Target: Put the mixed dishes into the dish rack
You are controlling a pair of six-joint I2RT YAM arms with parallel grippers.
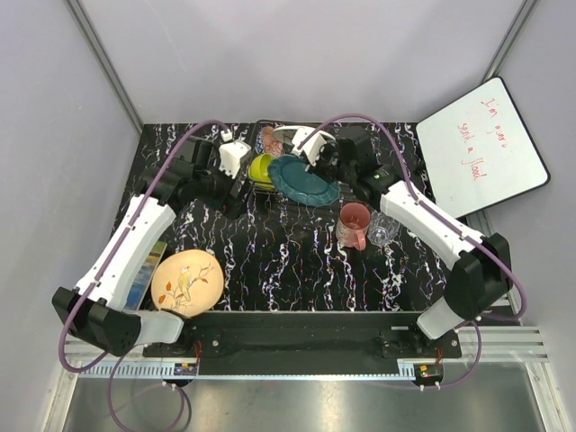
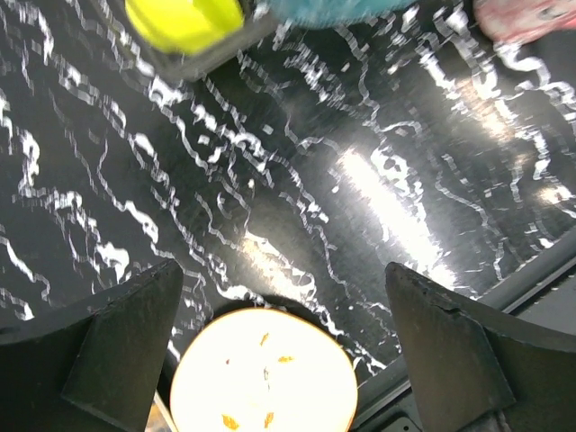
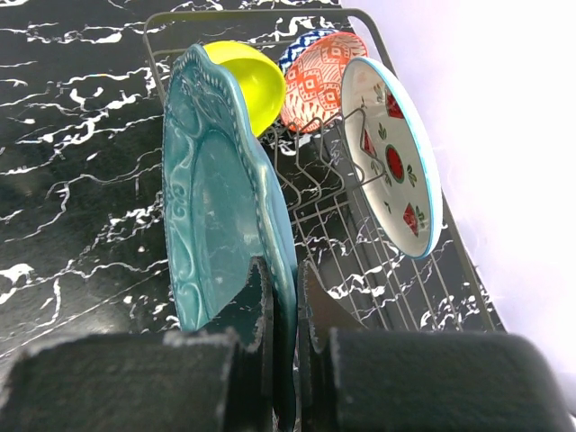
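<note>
The right pincer (image 3: 283, 274) is clamped tight on the wavy teal plate (image 3: 216, 198), held on edge at the dark wire dish rack (image 3: 409, 297).
Its own camera shows the lime-yellow bowl (image 3: 252, 76), red patterned bowl (image 3: 324, 76) and white plate with red slices (image 3: 396, 171) standing in the rack. The top camera shows the pink mug (image 1: 354, 223) and clear glass (image 1: 384, 231) on the black table (image 1: 270, 261). The left pincer (image 2: 281, 279) gapes wide and empty; the peach floral plate (image 2: 264, 373) lies flat on the table.

The left arm (image 1: 126, 252) reaches forward, elbow bent, and the left gripper (image 2: 281, 288) points down, its fingers spread wide around nothing. The right arm (image 1: 432, 220) stretches inward, and the right gripper (image 3: 282, 274) is pinched, seemingly firmly, on the teal plate (image 3: 216, 198).
</note>
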